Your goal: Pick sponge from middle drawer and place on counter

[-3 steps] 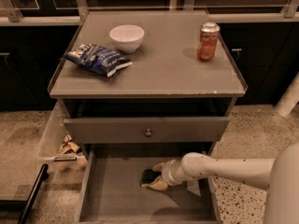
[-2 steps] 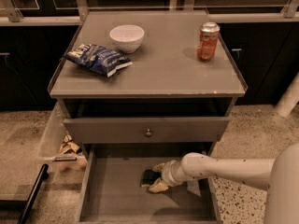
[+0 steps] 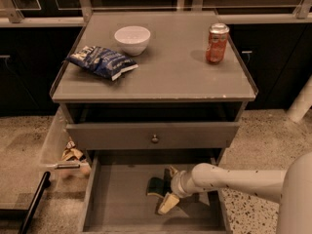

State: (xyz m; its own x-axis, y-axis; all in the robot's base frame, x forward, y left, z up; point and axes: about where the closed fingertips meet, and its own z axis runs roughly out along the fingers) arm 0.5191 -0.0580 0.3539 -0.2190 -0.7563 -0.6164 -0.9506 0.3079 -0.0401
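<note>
The fingers have opened wider in the past second, but the end effector [image 3: 165, 190] hangs in the same spot inside the middle drawer [image 3: 122, 201], and the sponge [image 3: 155, 185] lies where it did. The drawer is pulled out at 6 o'clock of the cabinet and holds only the sponge, dark green face showing, resting on the grey floor a little toward 3 o'clock of centre. The white arm [image 3: 234, 179] reaches in from 3 o'clock. Its end effector is spread wide, one pale finger at 12 o'clock of the sponge and the other at 6 o'clock, so the sponge sits between them at their tips; whether either finger touches it cannot be told. Above, the drawer front with a round knob [image 3: 155, 139] stands slightly out. On the table [image 3: 175, 77] sit a white bowl [image 3: 132, 39] at 11 o'clock, a blue snack bag [image 3: 101, 61] at 9 o'clock and a red can [image 3: 217, 43] at 3 o'clock.
</note>
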